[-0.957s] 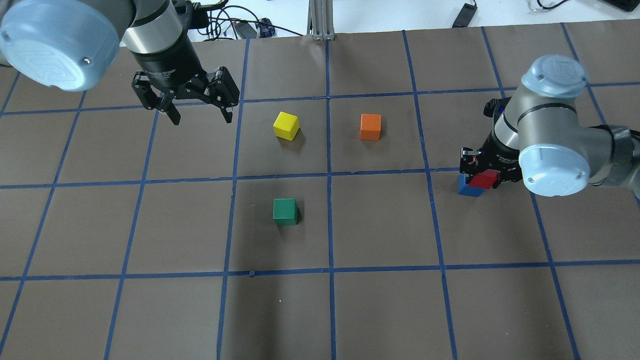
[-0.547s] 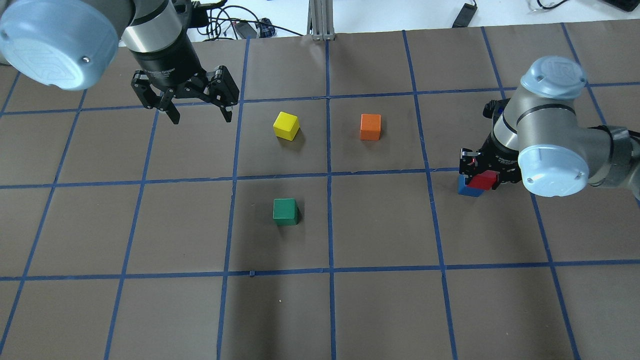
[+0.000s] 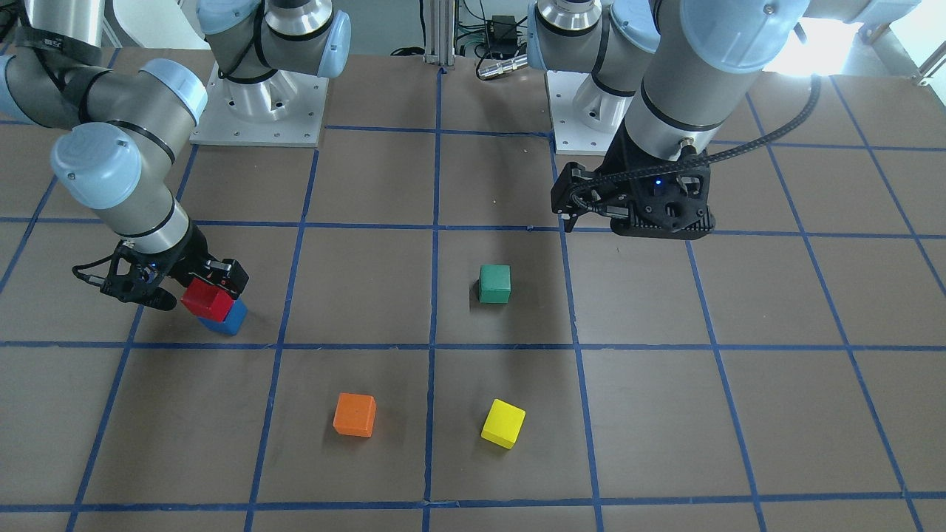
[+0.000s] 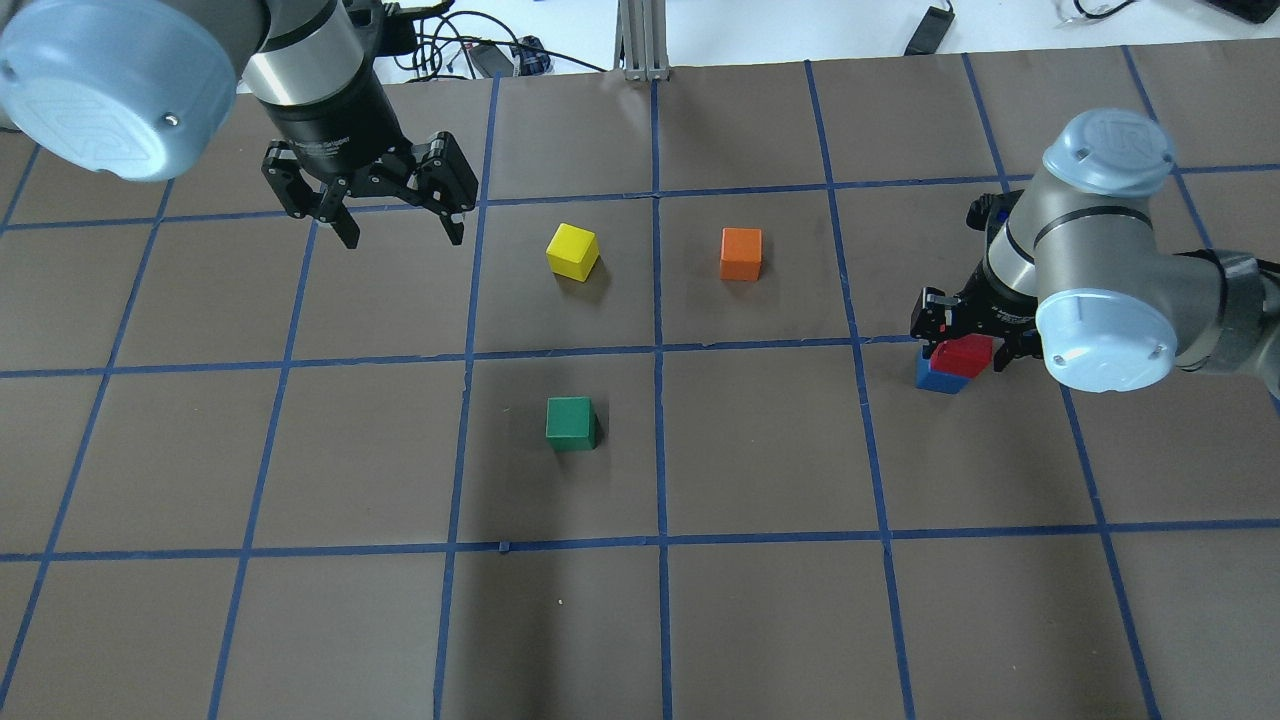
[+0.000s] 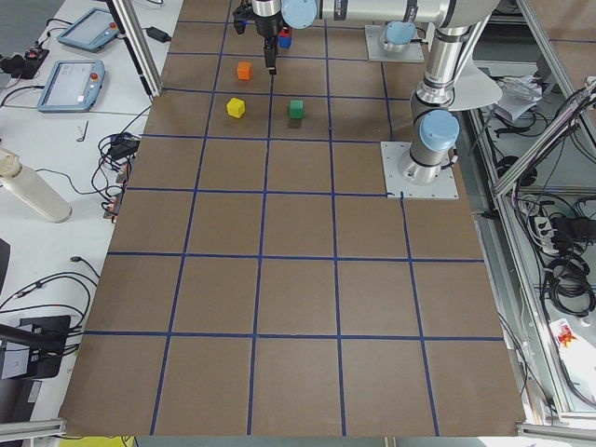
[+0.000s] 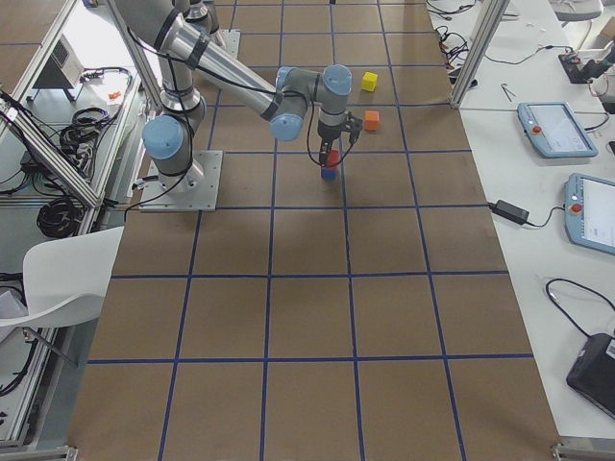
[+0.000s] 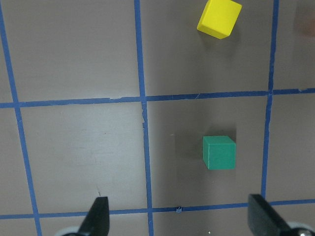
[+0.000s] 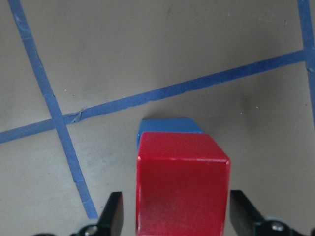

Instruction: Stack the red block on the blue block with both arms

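The red block sits on top of the blue block at the right of the table, slightly offset. My right gripper straddles the red block with its jaws open. In the right wrist view the fingers stand a little off both sides of the red block, and the blue block shows beneath it. The stack also shows in the front-facing view. My left gripper is open and empty, held high over the table's far left.
A yellow block and an orange block lie mid-table towards the back. A green block lies nearer the robot. The green block and the yellow block show below the left gripper.
My right gripper's fingers have spread apart and let go of the red block, which stays on the blue block. The left arm has not moved.
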Available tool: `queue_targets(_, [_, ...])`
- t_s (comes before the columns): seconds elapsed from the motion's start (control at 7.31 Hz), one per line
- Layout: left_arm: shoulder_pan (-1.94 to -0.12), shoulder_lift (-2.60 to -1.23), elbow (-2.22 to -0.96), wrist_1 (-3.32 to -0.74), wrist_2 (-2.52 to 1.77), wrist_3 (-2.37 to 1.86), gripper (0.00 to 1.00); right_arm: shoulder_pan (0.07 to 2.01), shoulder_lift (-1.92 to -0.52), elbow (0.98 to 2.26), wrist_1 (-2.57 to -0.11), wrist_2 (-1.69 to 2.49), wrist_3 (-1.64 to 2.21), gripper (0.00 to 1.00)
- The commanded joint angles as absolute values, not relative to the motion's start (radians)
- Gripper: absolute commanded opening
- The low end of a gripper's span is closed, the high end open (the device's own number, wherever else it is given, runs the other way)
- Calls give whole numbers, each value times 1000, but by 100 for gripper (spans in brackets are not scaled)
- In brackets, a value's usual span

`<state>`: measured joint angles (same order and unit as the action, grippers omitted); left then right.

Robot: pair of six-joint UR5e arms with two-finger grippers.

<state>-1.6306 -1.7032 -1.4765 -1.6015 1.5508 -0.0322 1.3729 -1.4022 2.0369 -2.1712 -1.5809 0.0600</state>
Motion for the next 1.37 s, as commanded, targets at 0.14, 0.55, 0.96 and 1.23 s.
queue_targets(0.14, [-1631, -1704, -1474, -1601, 1551, -32, 100, 1387, -1448, 1964, -2146, -1582, 64, 100])
queue_targets(0.55, [-1631, -1701, -1468, -1601, 1552, -34, 100, 1484, -1529, 1765, -1884, -1580, 63, 100])
queue_targets(0.96, [-1631, -1701, -1465, -1601, 1551, -34, 100, 1610, -1548, 1554, -1660, -1583, 66, 100])
queue_targets(1.23, [-1634, -1694, -1463, -1601, 1552, -34, 100, 1615, -1546, 1555, -1654, -1583, 78, 100])
